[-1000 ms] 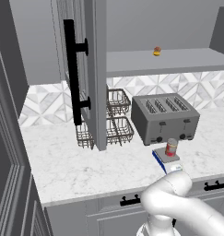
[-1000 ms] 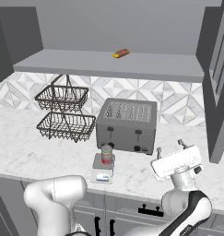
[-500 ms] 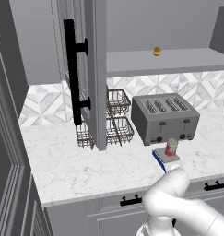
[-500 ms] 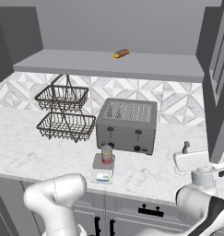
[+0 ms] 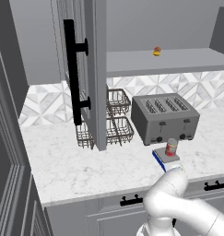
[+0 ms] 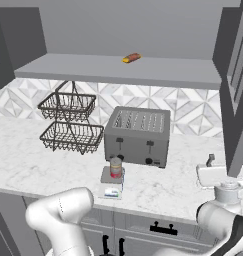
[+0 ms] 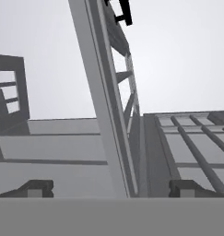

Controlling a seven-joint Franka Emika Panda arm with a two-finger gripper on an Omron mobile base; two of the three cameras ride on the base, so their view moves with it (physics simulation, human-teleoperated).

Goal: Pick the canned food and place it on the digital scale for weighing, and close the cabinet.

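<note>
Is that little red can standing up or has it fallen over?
Standing upright. The canned food sits on its base on the digital scale, its light metal top facing up, in front of the toaster.

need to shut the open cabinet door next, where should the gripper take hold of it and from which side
Judging by its pose, take the left cabinet door by its long black vertical bar handle, approaching from its outer face. The bar stands off the panel on two posts, leaving room for open fingers. Pushing the panel might also work.
</note>
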